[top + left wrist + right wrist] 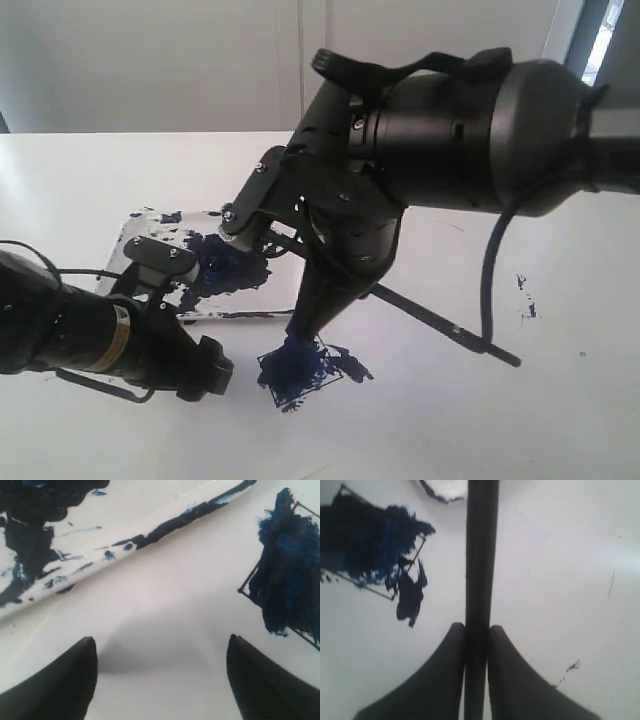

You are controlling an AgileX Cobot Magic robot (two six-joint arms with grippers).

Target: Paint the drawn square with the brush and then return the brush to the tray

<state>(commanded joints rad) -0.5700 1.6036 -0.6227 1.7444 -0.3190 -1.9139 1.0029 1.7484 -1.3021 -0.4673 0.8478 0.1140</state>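
**Brush clamped, square already blue**

I have the right gripper (477,627) pinched tight on the brush (481,555). Its handle juts toward the lower right of the exterior frame, a grip that probably suits carrying it back. The drawn square (305,368) sits lower centre, smeared blue (some past the outline). The tray (240,312) lies centre-left. The left gripper (162,645) hovers between them, empty, fingers apart. The right arm hides the bristles, so I cannot tell where the tip rests.

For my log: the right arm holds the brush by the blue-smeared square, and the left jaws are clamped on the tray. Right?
No. The left wrist view shows the left gripper with jaws open, short of the tray. The rest holds.
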